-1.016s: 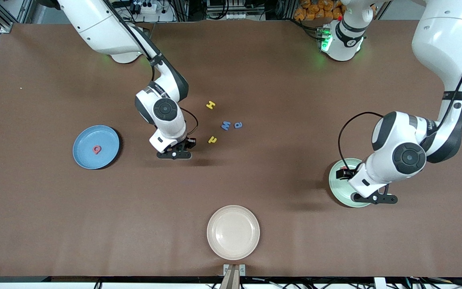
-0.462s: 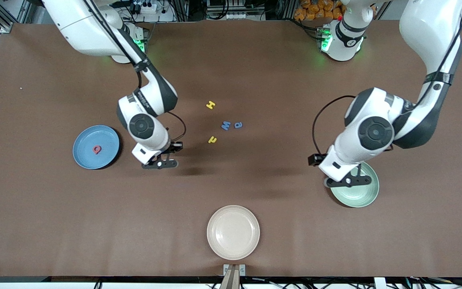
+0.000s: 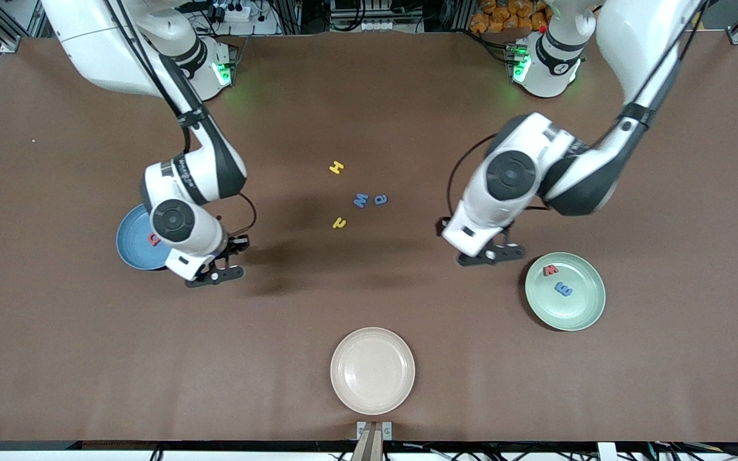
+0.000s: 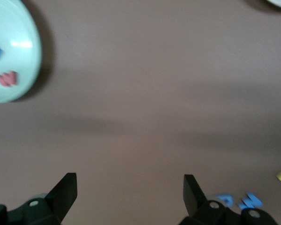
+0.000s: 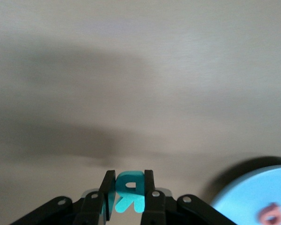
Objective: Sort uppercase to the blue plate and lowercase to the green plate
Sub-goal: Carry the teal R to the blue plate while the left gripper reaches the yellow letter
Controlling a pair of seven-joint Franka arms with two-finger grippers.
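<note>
My right gripper (image 3: 215, 275) (image 5: 129, 174) is shut on the teal R (image 5: 129, 192), over bare table just beside the blue plate (image 3: 135, 246) (image 5: 257, 197). The arm hides part of that plate, where the red Q (image 3: 153, 239) (image 5: 271, 214) lies. My left gripper (image 3: 491, 255) (image 4: 129, 190) is open with nothing in it, over the table between the green plate (image 3: 577, 307) (image 4: 14, 28) and the loose letters. The green plate holds a red w (image 3: 551, 270) (image 4: 7, 78) and a blue m (image 3: 563, 289). Yellow H (image 3: 337, 168), blue W (image 3: 360, 200), blue a (image 3: 380, 199) and another yellow letter (image 3: 339, 223) lie mid-table.
A cream plate (image 3: 372, 370) sits near the table edge closest to the front camera, with nothing on it. Both arm bases stand along the table edge farthest from that camera.
My right arm has carried the teal R from beside the loose letters toward the blue plate. My left arm has swung off the green plate toward the table's middle, uncovering its two letters.
</note>
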